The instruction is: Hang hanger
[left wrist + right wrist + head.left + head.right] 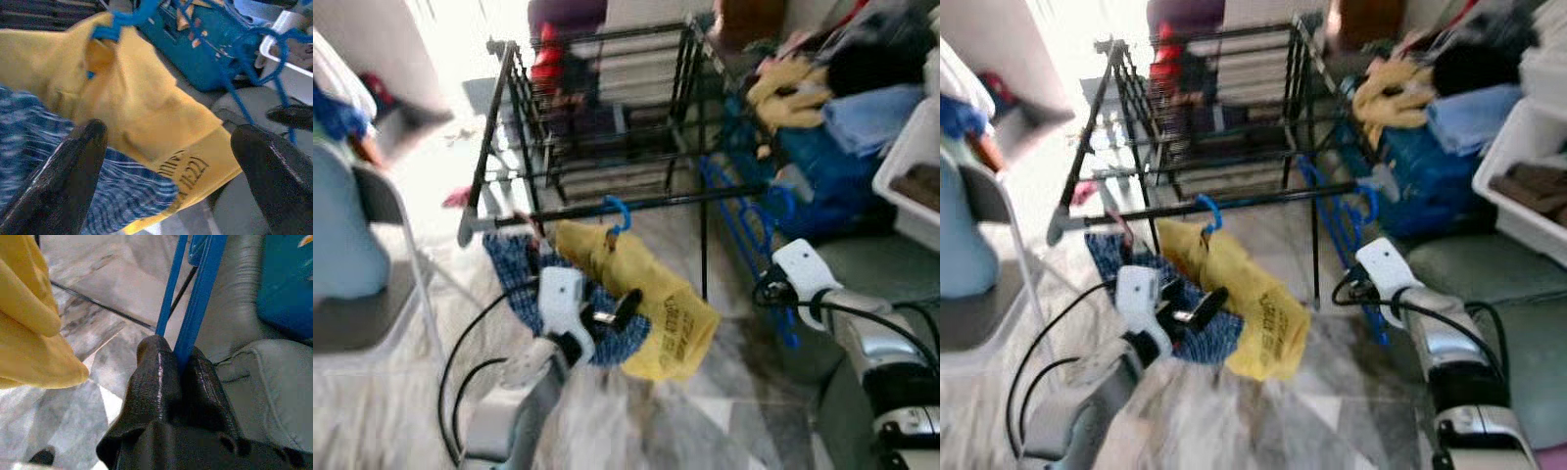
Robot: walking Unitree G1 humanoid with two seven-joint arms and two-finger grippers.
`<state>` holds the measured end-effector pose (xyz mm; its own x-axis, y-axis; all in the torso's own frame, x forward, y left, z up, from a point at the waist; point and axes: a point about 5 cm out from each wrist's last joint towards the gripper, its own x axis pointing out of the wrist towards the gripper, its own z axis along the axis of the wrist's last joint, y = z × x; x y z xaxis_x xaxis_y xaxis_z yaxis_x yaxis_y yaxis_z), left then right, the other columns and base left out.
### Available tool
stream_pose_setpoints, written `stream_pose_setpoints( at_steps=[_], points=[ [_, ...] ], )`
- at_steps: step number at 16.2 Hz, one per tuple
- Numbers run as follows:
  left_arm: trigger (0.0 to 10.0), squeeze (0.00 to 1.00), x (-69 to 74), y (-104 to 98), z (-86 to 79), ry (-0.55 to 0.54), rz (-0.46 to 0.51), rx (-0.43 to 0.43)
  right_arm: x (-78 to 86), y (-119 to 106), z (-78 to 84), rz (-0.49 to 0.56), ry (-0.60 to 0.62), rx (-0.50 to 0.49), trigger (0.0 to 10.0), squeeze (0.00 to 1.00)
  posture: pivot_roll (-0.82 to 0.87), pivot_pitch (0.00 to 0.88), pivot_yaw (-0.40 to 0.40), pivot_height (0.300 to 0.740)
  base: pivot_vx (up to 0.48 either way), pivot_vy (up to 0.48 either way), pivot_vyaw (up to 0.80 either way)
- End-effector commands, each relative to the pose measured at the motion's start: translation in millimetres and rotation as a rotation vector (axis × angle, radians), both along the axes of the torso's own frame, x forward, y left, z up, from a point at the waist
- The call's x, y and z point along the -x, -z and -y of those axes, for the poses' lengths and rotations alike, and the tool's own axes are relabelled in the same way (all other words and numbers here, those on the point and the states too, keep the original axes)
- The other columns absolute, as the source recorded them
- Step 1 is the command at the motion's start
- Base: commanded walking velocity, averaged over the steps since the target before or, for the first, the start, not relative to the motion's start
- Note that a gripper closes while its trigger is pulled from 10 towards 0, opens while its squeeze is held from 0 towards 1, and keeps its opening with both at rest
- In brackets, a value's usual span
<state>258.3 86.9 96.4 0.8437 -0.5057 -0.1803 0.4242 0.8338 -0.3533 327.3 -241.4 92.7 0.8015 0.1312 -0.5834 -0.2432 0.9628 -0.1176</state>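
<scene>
The right gripper [181,364] has its jaws clamped on the thin bars of a blue hanger [195,298], which rises from between the jaws beside the grey cushion [274,382] and leans toward the drying rack [607,147]. The left gripper [171,166] holds its jaws wide apart with nothing between them, the yellow shirt [137,98] just ahead of them, hung on another blue hook [618,211] over the rack's front bar [636,206]. A blue patterned cloth [29,147] hangs below and beside that shirt.
</scene>
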Motion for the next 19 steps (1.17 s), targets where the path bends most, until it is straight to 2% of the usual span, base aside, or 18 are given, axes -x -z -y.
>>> stream_pose_setpoints(
  at_steps=[1,5,8,11,13,16,19],
  points=[
    [10.0,0.00,-2.4,-4.5,-4.6,-0.013,0.018,-0.013,-6.3,-11.7,-4.3,0.049,-0.034,0.000,10.0,0.00,-0.16,0.000,0.057,0.740,0.000,0.000,0.00],
    [10.0,0.00,-2.2,-2.3,-4.7,-0.016,0.004,-0.022,-7.0,-12.4,-5.7,0.077,-0.039,0.022,10.0,0.00,-0.16,0.000,0.058,0.740,0.000,0.000,0.00],
    [10.0,0.00,-2.9,-1.6,-6.4,-0.019,-0.003,-0.034,-17.4,-19.7,-11.0,0.103,-0.051,0.031,10.0,0.00,-0.15,0.000,0.061,0.740,0.000,0.000,0.00],
    [10.0,0.00,-2.2,1.5,-8.7,-0.029,-0.017,-0.055,-32.2,-24.9,-23.2,0.117,-0.060,0.028,10.0,0.00,-0.14,0.000,0.061,0.740,0.000,0.000,0.00],
    [10.0,0.00,-1.1,1.2,-9.6,-0.030,-0.017,-0.057,-37.4,-21.3,-27.9,0.075,-0.014,-0.030,10.0,0.00,-0.13,0.000,0.058,0.740,0.000,0.000,0.00],
    [10.0,0.00,-0.3,1.1,-12.0,-0.035,-0.023,-0.061,-36.9,-8.9,-23.3,0.005,0.110,-0.102,10.0,0.00,-0.12,0.000,0.054,0.740,0.000,0.000,0.00],
    [10.0,0.00,1.5,1.7,-9.4,-0.019,-0.033,-0.071,-25.3,14.2,-24.1,-0.082,0.160,-0.154,10.0,0.00,-0.12,0.000,0.051,0.740,0.000,0.000,0.00]
  ],
)
